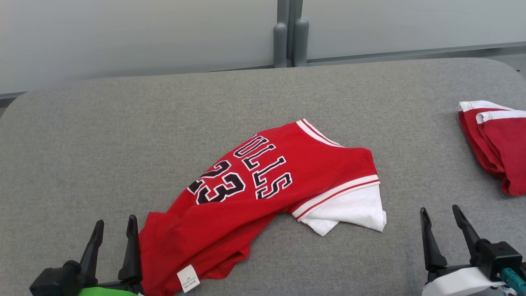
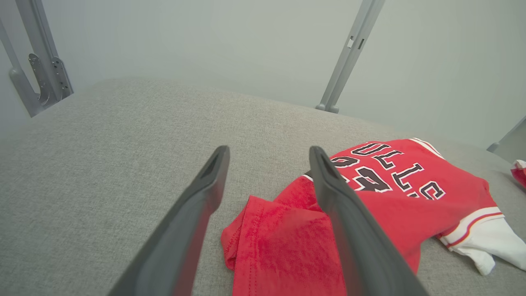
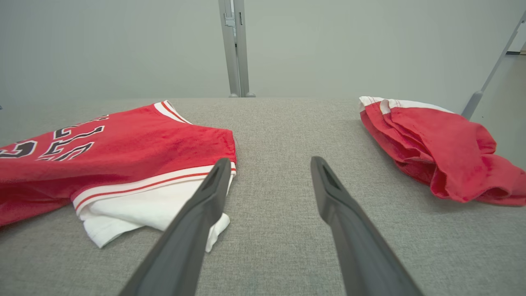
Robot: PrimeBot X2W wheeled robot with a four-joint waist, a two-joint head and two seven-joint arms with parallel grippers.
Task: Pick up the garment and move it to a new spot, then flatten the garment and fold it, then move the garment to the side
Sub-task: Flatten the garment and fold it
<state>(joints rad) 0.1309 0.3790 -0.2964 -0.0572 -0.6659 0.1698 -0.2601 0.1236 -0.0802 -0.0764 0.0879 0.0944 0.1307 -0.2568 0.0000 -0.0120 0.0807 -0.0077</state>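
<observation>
Sitting rumpled near the middle of the grey tabletop [image 1: 123, 135], the garment [image 1: 263, 185], a red jersey with black-and-white lettering and a 23, lies on a slant. Its hem end is bunched toward the near edge with a white label [image 1: 188, 278] showing, and a white sleeve [image 1: 353, 209] pokes out at its right side. Left tool [image 1: 116, 219] is low at near left, fingers spread wide, nothing between them. Its inner finger is just beside the bunched hem; can't tell from the head view if it touches. In the left wrist view red cloth lies past and partly behind the right-hand finger, not pinched. Right tool [image 1: 439, 208] is at near right, fingers also apart and empty, clear of the jersey, over bare grey surface; in the right wrist view the sleeve is near its left-hand finger. Second red piece [image 1: 497, 144] with white trim is heaped at the far right, well apart from the jersey. Progress, judged: early. Garment is not flat (creases across the body, hem doubled) and no fold is made, so flatten, fold and the move to the side all remain. Whether the first pick-and-relocate is done can't be told; nothing is held now. Next, likely: both tools take corners and pull the cloth out flat.
</observation>
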